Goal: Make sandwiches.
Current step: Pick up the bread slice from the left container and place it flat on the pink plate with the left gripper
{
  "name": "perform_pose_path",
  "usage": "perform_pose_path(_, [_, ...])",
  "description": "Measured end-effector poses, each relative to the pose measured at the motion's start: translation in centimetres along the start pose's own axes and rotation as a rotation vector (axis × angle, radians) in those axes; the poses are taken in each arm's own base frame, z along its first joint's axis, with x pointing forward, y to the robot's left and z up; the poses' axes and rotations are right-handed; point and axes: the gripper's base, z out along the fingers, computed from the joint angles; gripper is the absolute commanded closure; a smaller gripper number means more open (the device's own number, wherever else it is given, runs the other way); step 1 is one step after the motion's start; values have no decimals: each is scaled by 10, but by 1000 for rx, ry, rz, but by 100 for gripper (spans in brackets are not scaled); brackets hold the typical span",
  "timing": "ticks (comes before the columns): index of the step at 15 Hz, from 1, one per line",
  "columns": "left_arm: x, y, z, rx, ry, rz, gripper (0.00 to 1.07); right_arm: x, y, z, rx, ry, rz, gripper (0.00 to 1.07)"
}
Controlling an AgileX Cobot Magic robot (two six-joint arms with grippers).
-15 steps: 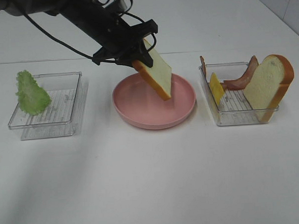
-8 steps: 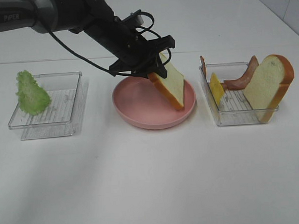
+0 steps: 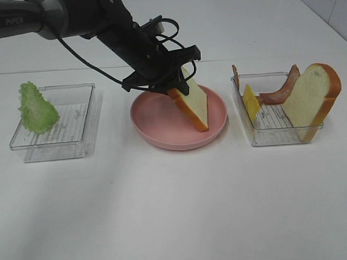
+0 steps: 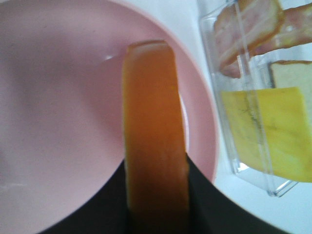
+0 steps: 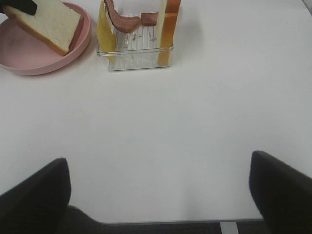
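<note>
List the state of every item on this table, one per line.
left gripper: shut on bread slice.
bread slice: tilted, lower corner down over pink plate.
lettuce leaf: standing at left tray end.
second bread slice: upright in right tray.
cheese slice: on edge, same tray.
bacon strips: leaning, same tray.
right gripper: open, empty.
</note>
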Motion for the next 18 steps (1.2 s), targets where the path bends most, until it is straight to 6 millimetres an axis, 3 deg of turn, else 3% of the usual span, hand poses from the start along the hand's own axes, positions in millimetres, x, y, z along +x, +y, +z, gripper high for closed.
perform_pose_path(6, [2, 4, 0, -48, 22, -9, 103, 0, 0, 0, 0, 0, 0, 11])
perform_pose_path(9, [2, 4, 0, -49, 23, -7, 82, 0, 0, 0, 0, 0, 0, 11])
perform_pose_path(10, [2, 4, 0, -52, 26, -3, 72, 0, 0, 0, 0, 0, 0, 11])
perform_pose_path(11, [2, 6, 0, -67, 30, 10, 54, 0, 0, 0, 0, 0, 0, 11])
perform_pose_path(13, [3, 7, -2, -86, 36, 29, 33, 0, 0, 0, 0, 0, 0, 11])
perform_pose_path(18, [1, 1, -24, -143, 74, 94, 26, 0, 0, 0, 0, 0, 0, 11])
